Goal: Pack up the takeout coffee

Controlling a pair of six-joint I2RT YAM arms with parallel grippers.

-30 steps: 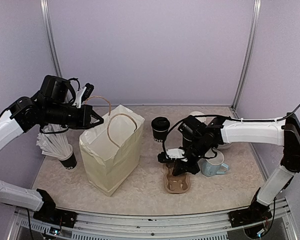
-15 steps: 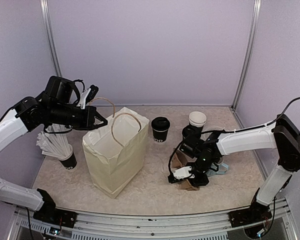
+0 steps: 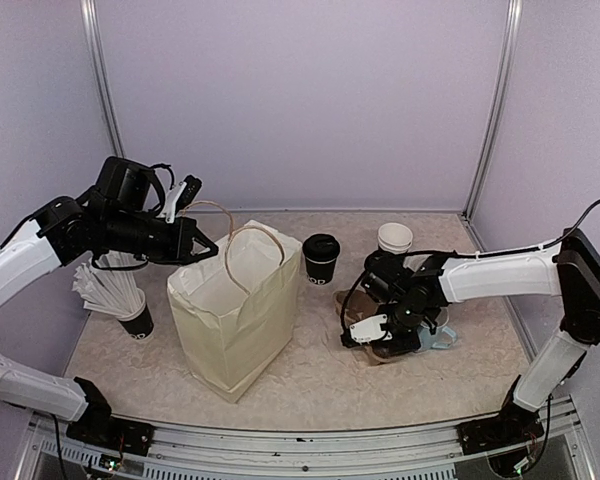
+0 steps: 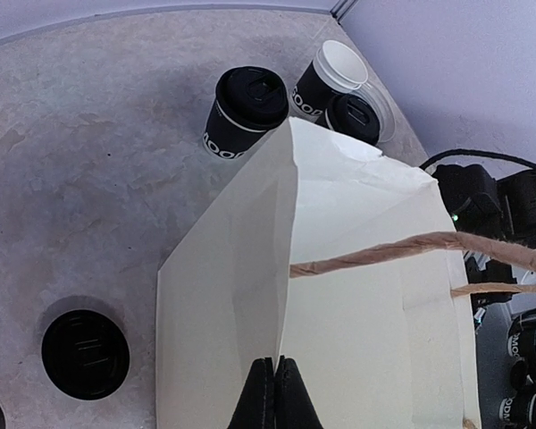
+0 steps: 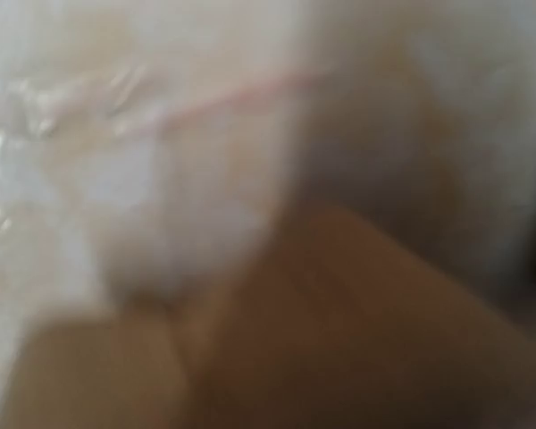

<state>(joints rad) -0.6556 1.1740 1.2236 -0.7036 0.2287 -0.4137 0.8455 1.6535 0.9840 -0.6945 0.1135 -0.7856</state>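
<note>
A lidded black takeout coffee cup point(image 3: 321, 258) stands right of the cream paper bag point(image 3: 235, 315). Right of it are an open cup with a white inside point(image 3: 395, 239) and, in the left wrist view, another lidded cup point(image 4: 353, 116). My left gripper point(image 3: 196, 245) is shut on the bag's top edge point(image 4: 286, 268) and holds the mouth open. My right gripper point(image 3: 372, 335) is low on the table, shut on a brown cardboard cup carrier point(image 3: 347, 303). That carrier point(image 5: 339, 340) fills the blurred right wrist view, and the fingers do not show there.
A light-blue mug point(image 3: 442, 337) sits just right of the right gripper, partly hidden by it. A black cup full of white sticks point(image 3: 128, 300) stands left of the bag. A loose black lid point(image 4: 85, 353) lies on the table near the bag.
The right gripper dropped onto the carrier, tipped it up and dragged it back toward the mug. The left gripper shifted slightly right with the bag's edge, moving the bag with it.
</note>
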